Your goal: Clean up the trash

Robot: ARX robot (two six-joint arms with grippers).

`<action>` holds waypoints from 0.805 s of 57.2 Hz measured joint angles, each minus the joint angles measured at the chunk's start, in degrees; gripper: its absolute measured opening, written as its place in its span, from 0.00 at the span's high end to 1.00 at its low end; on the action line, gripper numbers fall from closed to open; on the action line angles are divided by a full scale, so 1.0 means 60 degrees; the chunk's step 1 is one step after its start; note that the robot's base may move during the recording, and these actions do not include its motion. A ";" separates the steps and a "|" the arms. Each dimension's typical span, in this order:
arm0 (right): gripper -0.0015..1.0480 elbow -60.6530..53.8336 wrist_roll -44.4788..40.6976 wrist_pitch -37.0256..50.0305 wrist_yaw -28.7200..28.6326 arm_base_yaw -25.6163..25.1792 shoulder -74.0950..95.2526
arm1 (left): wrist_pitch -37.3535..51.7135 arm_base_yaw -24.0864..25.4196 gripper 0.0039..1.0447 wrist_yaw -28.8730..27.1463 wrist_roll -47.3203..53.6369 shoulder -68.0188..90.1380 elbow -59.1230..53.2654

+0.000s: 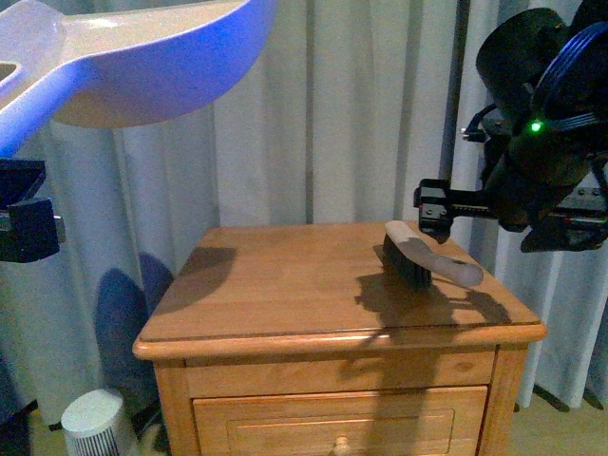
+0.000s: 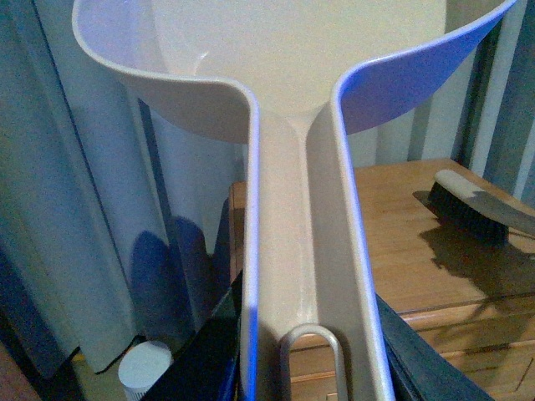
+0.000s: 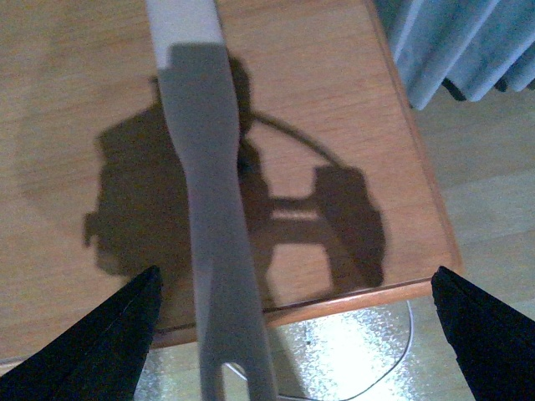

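My left gripper (image 2: 309,376) is shut on the handle of the beige dustpan (image 2: 292,75), held high at the left of the wooden nightstand (image 1: 285,285); the pan (image 1: 142,57) fills the upper left of the front view. A hand brush (image 1: 423,255) with dark bristles and a beige handle lies on the nightstand's right side; it also shows in the left wrist view (image 2: 476,205). My right gripper (image 3: 297,334) is open, its jaws wide on either side of the brush handle (image 3: 209,217), not touching it. No tissue wad shows in any view.
Pale curtains (image 1: 361,114) hang behind the nightstand. A white cylindrical device (image 1: 95,423) stands on the floor at the lower left. The nightstand's right edge (image 3: 418,167) drops to a pale floor with a thin cable (image 3: 401,351).
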 joint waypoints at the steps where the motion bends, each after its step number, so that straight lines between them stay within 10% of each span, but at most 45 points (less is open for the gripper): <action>1: 0.07 0.0062 0.0025 0.0000 -0.0007 0.0033 0.0076 | 0.0000 0.0000 0.75 0.0000 0.0000 0.0000 0.0000; 27: 0.08 0.0517 0.0251 -0.0022 0.0073 0.0230 0.1173 | 0.0000 0.0000 0.75 0.0004 0.0000 0.0000 0.0000; 46: 0.53 0.0532 0.0259 0.0102 0.0066 0.0259 0.1220 | 0.0000 0.0000 0.75 0.0004 0.0000 0.0000 0.0000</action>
